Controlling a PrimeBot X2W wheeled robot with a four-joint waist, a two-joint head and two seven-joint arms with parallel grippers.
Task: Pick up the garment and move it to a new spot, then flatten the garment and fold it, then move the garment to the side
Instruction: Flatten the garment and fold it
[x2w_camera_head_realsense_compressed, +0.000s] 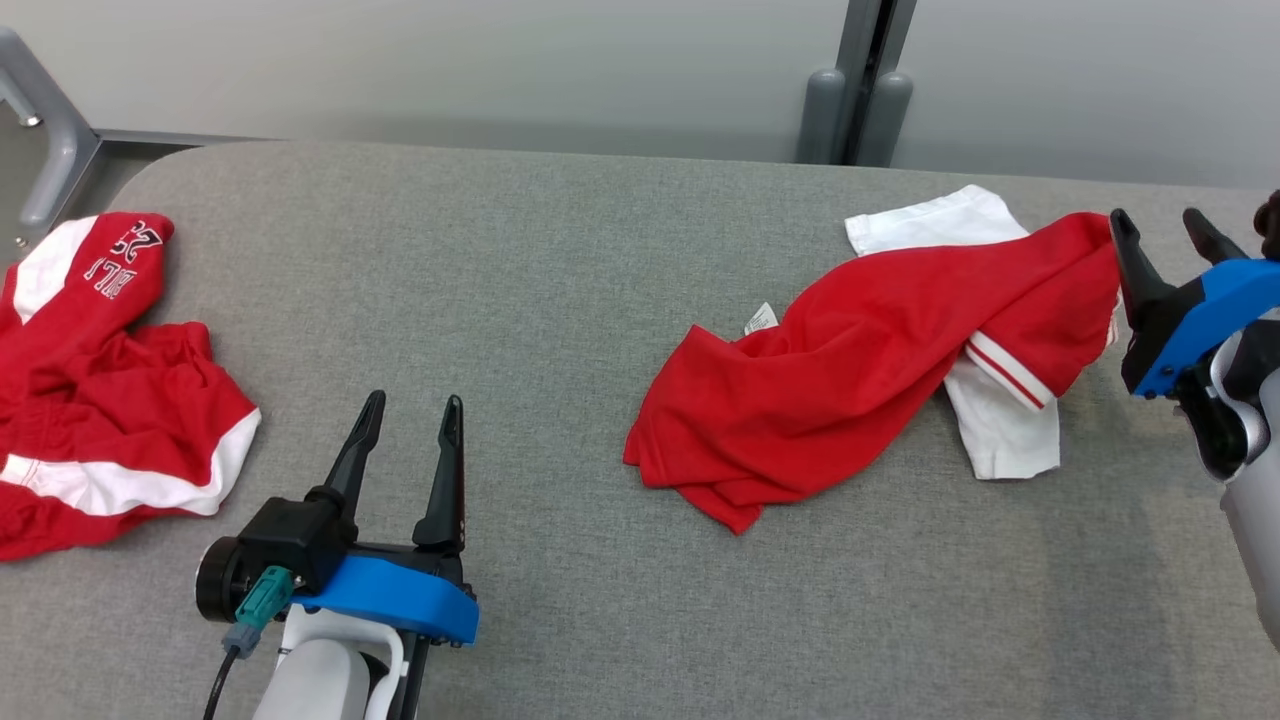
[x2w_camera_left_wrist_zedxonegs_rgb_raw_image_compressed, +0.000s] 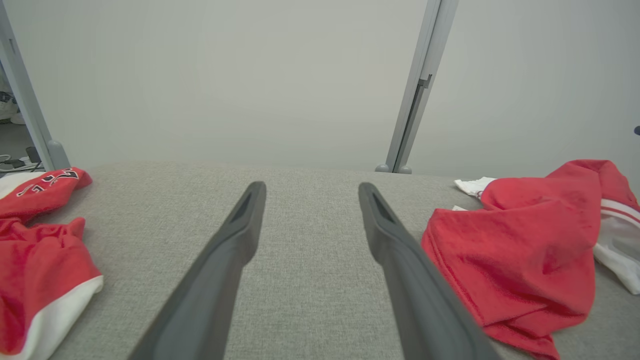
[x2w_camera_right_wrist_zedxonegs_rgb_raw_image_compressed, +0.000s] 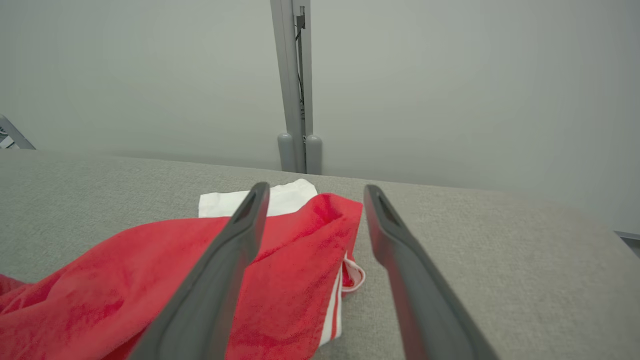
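Red-and-white shirt (x2w_camera_head_realsense_compressed: 850, 370) lies crumpled on the right part of the grey bench (x2w_camera_head_realsense_compressed: 560, 300), with a white sleeve showing at its far side. At the left edge of the bench lies another red jersey (x2w_camera_head_realsense_compressed: 110, 400) with lettering, well apart from the shirt. The left gripper (x2w_camera_head_realsense_compressed: 412, 400) hovers near the front, its fingers spread and holding nothing. The right gripper (x2w_camera_head_realsense_compressed: 1157, 225) is at the shirt's right end, its fingers also spread, held clear of the red cloth.

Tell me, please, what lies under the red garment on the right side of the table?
Beneath the red garment, white fabric pokes out, near and far. The grey table supports it. Anything else underneath is covered.
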